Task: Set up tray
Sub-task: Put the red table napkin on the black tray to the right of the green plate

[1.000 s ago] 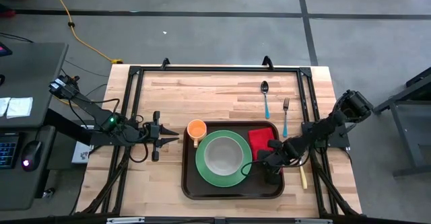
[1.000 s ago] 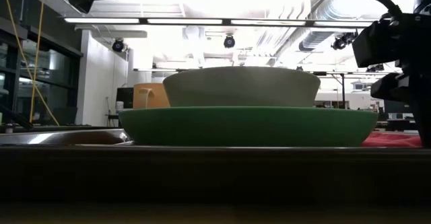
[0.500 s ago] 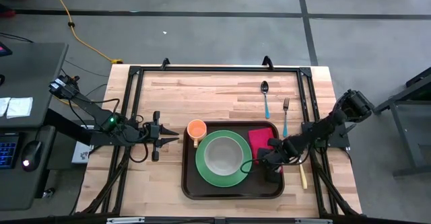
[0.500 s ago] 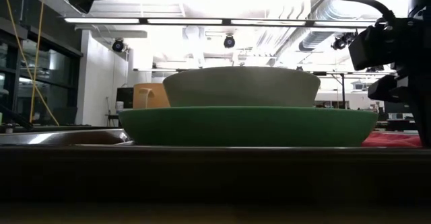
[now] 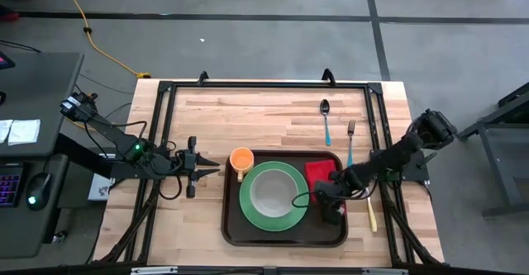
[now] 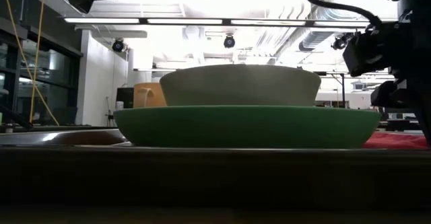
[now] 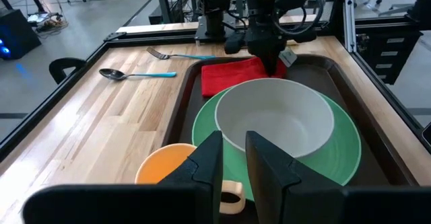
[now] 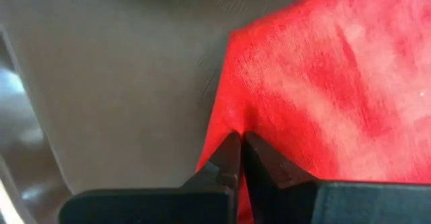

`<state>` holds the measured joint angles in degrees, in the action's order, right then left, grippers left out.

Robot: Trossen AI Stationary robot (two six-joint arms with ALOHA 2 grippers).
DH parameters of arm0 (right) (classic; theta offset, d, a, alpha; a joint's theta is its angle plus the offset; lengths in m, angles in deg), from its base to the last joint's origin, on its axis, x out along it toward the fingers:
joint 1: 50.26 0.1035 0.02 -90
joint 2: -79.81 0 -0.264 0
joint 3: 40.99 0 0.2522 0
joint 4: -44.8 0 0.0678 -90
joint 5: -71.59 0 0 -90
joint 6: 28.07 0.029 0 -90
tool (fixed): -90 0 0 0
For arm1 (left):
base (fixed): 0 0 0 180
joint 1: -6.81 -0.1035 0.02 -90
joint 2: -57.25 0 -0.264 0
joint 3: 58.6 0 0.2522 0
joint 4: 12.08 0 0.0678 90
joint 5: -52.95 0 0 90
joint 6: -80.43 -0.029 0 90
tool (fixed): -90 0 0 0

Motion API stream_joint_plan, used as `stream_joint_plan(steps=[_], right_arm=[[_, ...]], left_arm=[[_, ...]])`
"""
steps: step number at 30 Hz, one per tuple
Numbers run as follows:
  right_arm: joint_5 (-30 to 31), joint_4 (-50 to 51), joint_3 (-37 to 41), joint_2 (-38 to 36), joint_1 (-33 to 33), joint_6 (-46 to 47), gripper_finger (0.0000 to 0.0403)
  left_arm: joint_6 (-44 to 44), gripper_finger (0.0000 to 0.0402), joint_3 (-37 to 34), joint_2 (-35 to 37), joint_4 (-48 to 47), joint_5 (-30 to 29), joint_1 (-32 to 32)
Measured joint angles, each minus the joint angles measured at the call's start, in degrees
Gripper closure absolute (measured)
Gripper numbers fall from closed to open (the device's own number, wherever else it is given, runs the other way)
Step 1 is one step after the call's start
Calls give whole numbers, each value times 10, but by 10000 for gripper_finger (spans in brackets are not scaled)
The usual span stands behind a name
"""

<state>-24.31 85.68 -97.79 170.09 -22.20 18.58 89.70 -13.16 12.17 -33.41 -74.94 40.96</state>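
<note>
Showing the tabletop from above: a large dark brown rectangular plastic tray (image 5: 285, 239) with rounded corners and a raised rim lies on the near middle of the light wooden slatted table (image 5: 264, 114). On the tray sits a round green plate (image 5: 274, 196) carrying a pale grey-white bowl (image 5: 274, 192). A red cloth napkin (image 5: 321, 173) lies in the tray's far right corner, just beside the plate. An orange mug (image 5: 240, 158) stands at the tray's far left corner, against its rim.

The right gripper (image 5: 322, 199) is down over the tray at the napkin's near edge; in its wrist view the two dark fingers (image 8: 259, 158) are pressed together, pinching a fold of the red cloth (image 8: 323, 96) above the brown tray floor (image 8: 121, 89).

The left gripper (image 5: 211, 168) hovers over the table to the left of the tray, apart from it, with its fingers (image 7: 205, 160) slightly parted and holding nothing.

Beyond the tray, on the bare wood, lie a spoon with a blue handle (image 5: 326, 118) and a fork with a blue handle (image 5: 350, 141), side by side.
</note>
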Motion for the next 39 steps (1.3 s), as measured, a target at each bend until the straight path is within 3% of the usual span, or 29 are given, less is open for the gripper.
stream_joint_plan(steps=[21, 28, 39], right_arm=[[-39, 33, 2, -93, -56, -6, 403], [-130, 14, 1, -93, -55, 27, 403], [-184, 68, 1, -93, 15, 136, 403]], left_arm=[[0, 305, 0, 0, -10, 0, 0], [0, 305, 0, 0, -11, 0, 0], [0, 305, 0, 0, -11, 0, 0]])
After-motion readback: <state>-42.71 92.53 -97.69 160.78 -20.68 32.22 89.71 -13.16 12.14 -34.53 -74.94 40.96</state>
